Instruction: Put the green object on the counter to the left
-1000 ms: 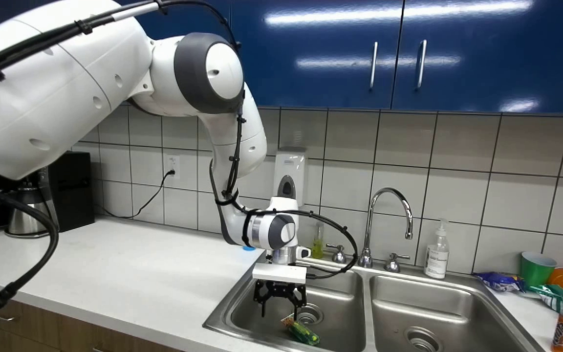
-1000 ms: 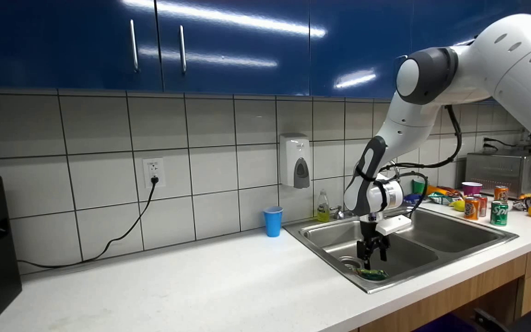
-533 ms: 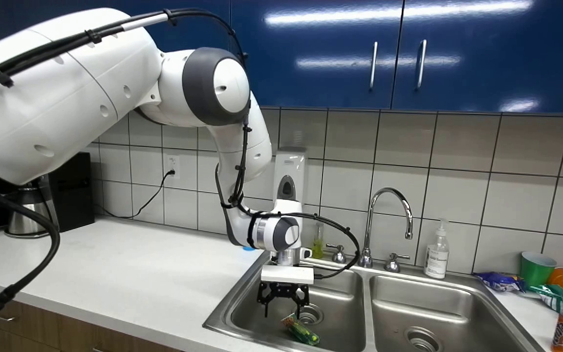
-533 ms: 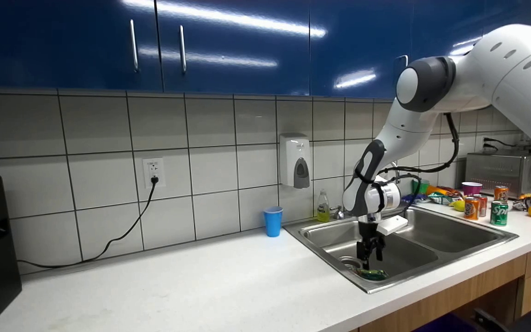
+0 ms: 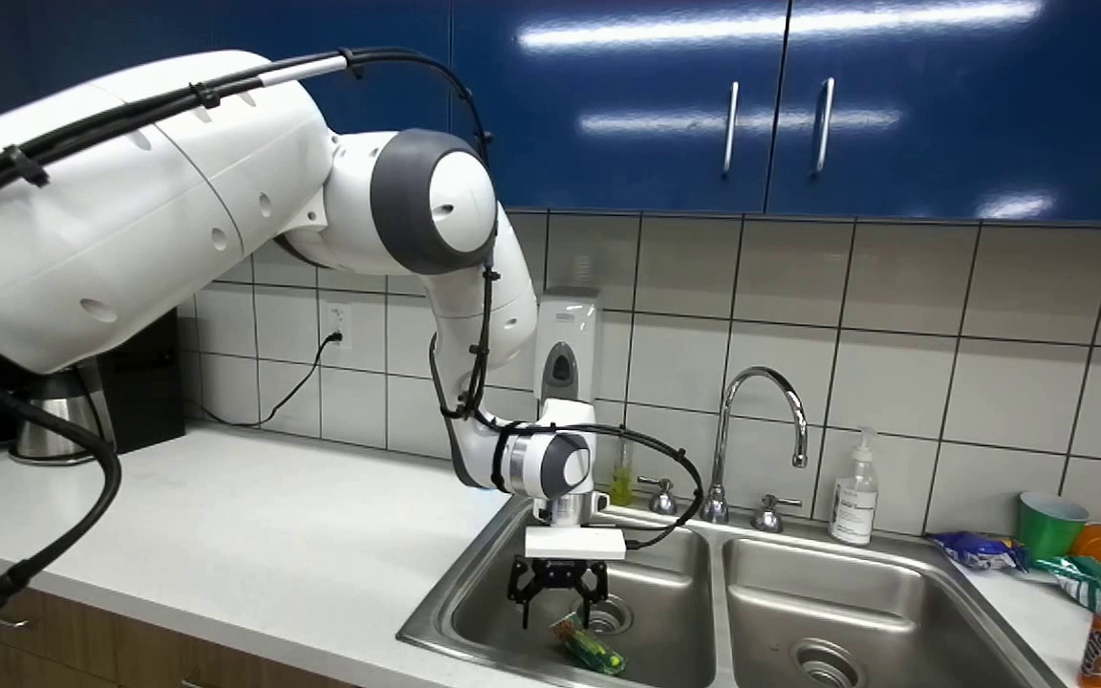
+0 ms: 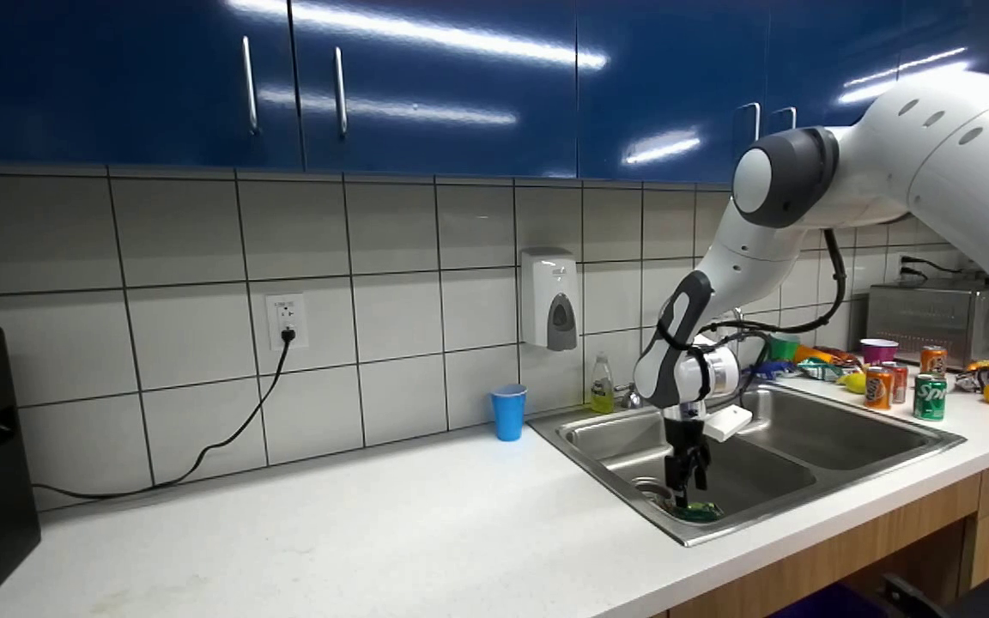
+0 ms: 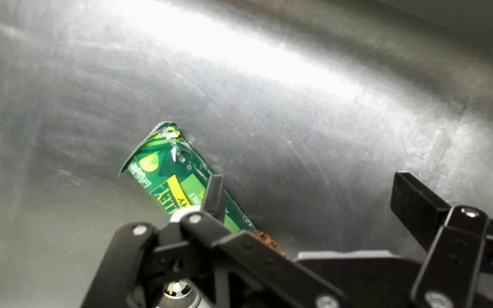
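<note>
The green object (image 5: 591,646) is a green wrapper with yellow marks lying in the near-left sink basin. It also shows in the other exterior view (image 6: 700,512) and in the wrist view (image 7: 178,179), where a brown crumbly piece shows at its lower end. My gripper (image 5: 556,624) is open and empty, low over the basin, close to the wrapper. In the wrist view my gripper (image 7: 315,196) has its left finger in front of the wrapper, hiding part of it; most of the wrapper lies left of the jaw gap. The off-white counter (image 6: 331,532) extends left of the sink.
The steel double sink (image 5: 721,612) has a raised rim and divider. A tall faucet (image 5: 723,430) stands behind it. A blue cup (image 6: 508,414) stands on the counter by the sink's left corner. Cans, cups and packets (image 6: 881,386) crowd the right side.
The arm has come down, and the gripper has shifted slightly right in one exterior view and slightly left and lower in the other. The gripper stays open. The green object has not moved.
</note>
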Available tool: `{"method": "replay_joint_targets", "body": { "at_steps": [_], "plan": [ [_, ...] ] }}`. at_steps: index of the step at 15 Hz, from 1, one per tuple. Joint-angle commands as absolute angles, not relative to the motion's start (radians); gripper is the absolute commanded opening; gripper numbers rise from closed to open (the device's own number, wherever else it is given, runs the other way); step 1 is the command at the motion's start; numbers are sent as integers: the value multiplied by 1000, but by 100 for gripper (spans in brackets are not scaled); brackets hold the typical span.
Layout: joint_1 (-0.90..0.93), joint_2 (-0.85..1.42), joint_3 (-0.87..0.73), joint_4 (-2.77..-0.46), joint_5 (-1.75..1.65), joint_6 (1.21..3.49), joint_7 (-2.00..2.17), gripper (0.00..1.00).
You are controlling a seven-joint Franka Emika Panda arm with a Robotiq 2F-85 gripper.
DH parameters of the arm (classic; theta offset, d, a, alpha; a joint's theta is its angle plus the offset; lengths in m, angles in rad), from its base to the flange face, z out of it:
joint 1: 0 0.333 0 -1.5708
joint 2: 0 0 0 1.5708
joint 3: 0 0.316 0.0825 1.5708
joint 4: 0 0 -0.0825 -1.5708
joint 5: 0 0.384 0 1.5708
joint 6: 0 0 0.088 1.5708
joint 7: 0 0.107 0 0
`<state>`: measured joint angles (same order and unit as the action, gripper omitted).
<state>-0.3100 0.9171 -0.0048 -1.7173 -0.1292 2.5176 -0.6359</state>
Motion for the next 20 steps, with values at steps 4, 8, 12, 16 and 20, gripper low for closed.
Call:
{"method": "replay_joint_targets", "body": {
  "at_steps": [4, 8, 12, 16, 20],
  "plan": [
    [-347, 1007, 17, -1570, -138, 2425, -763, 100],
    [-339, 1049, 14, -1507, -138, 2398, -809, 100],
    [-335, 1091, 12, -1450, -134, 2378, -839, 100],
    [-336, 1130, 8, -1396, -132, 2360, -850, 100],
    [-332, 1163, 4, -1337, -135, 2339, -858, 100]
  ]
}}
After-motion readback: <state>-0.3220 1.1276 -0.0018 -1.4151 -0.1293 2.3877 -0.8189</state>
